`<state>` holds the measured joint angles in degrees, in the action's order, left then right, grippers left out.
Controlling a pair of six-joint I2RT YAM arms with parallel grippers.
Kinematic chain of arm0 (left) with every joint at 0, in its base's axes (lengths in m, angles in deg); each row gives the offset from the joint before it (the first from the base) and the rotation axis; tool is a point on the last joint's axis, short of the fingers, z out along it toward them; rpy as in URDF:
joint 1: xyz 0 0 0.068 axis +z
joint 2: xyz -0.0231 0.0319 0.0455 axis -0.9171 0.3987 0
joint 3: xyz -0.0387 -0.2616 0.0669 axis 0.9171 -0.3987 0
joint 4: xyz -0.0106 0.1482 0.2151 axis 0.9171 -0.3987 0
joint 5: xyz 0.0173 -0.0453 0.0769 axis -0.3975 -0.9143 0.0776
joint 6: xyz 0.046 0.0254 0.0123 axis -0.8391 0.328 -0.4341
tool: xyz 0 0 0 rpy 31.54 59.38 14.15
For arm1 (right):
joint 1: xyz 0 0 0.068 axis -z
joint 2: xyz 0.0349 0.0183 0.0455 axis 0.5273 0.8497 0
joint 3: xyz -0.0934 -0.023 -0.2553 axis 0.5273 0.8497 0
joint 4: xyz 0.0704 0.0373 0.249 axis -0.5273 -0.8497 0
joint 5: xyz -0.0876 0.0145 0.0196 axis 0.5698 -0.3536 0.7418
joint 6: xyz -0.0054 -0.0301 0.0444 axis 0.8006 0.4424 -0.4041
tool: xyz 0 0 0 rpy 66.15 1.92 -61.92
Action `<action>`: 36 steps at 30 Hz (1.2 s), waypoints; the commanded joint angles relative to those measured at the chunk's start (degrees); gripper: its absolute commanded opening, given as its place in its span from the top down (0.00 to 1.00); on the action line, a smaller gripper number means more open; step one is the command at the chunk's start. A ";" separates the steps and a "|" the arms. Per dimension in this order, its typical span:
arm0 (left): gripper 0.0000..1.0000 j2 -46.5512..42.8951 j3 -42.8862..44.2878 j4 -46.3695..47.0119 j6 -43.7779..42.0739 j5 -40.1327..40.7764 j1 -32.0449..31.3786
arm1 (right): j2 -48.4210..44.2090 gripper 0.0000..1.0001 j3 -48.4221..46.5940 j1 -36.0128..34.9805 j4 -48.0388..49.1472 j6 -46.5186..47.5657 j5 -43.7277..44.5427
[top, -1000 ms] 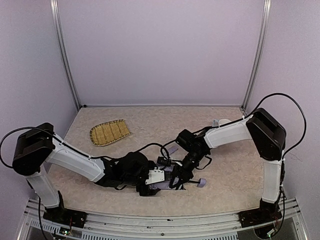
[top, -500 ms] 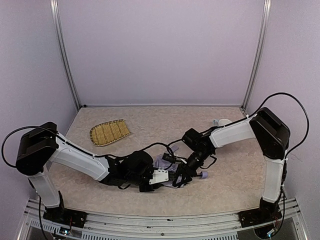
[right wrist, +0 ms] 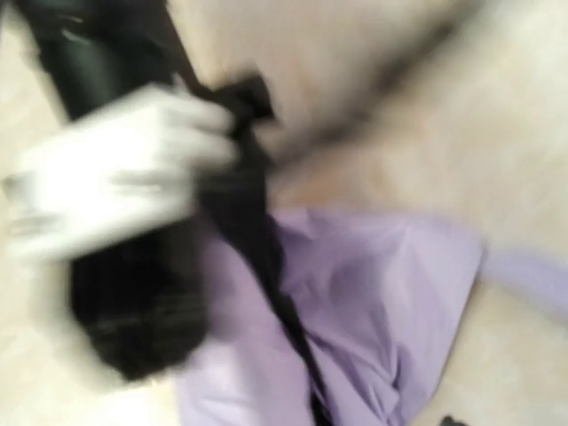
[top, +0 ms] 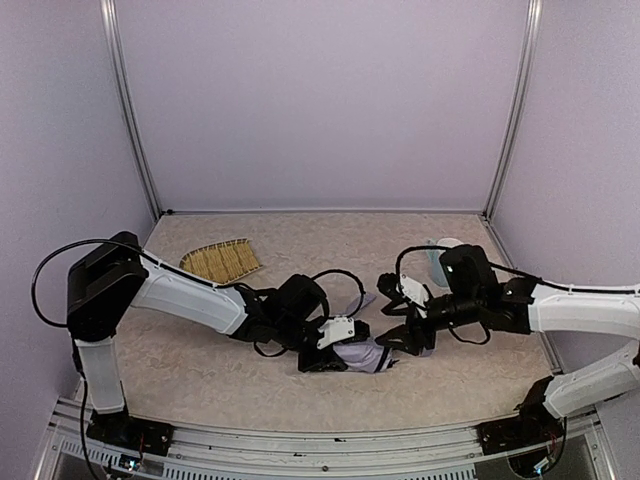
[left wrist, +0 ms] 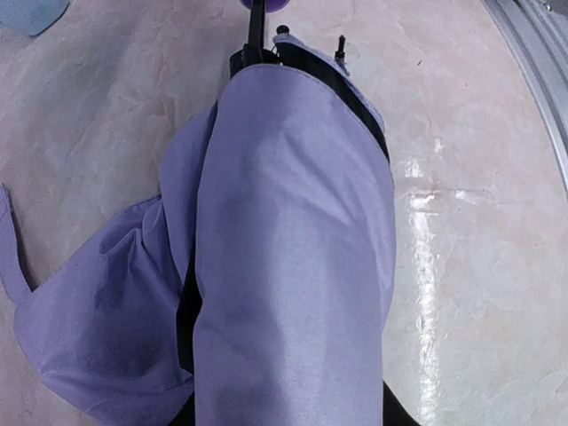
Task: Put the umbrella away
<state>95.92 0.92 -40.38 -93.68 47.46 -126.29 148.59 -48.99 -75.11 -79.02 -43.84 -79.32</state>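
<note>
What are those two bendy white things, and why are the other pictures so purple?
They are two robot arms, the left arm and the right arm, bolted to a table. The big picture looks down from above. The other two come from little cameras on the wrists, very close up. The purple stuff is a folded umbrella lying on the table. The left fingers seem to be squeezing it. The right fingers are beside it, and their picture is blurry, but they are open and hold nothing. A woven tray lies farther back.
</note>
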 commanded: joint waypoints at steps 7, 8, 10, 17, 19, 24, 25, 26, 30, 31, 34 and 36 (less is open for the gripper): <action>0.77 15.71 7.50 -27.84 3.44 -15.44 3.62 | -18.98 0.29 18.04 -18.44 21.02 16.24 29.27; 0.76 16.02 7.99 -28.53 3.24 -15.40 3.63 | -17.59 0.29 17.68 -19.44 19.82 16.44 32.15; 0.76 16.70 8.64 -29.40 2.94 -15.76 3.78 | -12.83 0.28 15.02 -21.44 16.19 16.60 35.91; 0.76 17.03 9.29 -30.43 2.36 -16.95 4.42 | 3.91 0.22 9.58 -24.29 11.63 16.91 42.99; 0.76 17.00 9.36 -30.83 1.84 -17.38 4.42 | 6.02 0.21 9.96 -24.30 14.78 18.41 45.62; 0.76 17.36 9.94 -32.14 0.86 -17.71 4.42 | 12.32 0.23 6.94 -24.31 14.91 19.70 45.59; 0.76 17.42 10.07 -32.40 0.64 -17.88 4.46 | 13.51 0.26 6.40 -24.35 14.32 19.83 45.26; 0.76 17.45 10.11 -32.62 0.46 -18.16 4.48 | 14.60 0.28 6.18 -24.35 13.89 19.96 45.26; 0.76 17.25 10.25 -33.46 -0.92 -19.45 4.55 | 17.83 0.42 6.02 -24.30 13.08 20.02 45.67; 0.75 17.18 10.27 -33.79 -1.30 -19.82 4.59 | 18.37 0.48 5.94 -24.30 12.68 19.95 45.61; 0.74 16.88 10.22 -34.54 -2.48 -20.92 4.59 | 20.10 0.65 5.09 -24.30 10.71 19.56 44.35; 0.73 16.59 10.18 -35.43 -4.06 -22.39 4.43 | 21.59 0.66 3.94 -24.21 8.46 19.04 43.16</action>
<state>106.23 16.05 -58.19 -94.25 25.86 -120.32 165.42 -43.99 -99.07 -64.16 -25.35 -33.29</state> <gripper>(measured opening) 0.354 0.413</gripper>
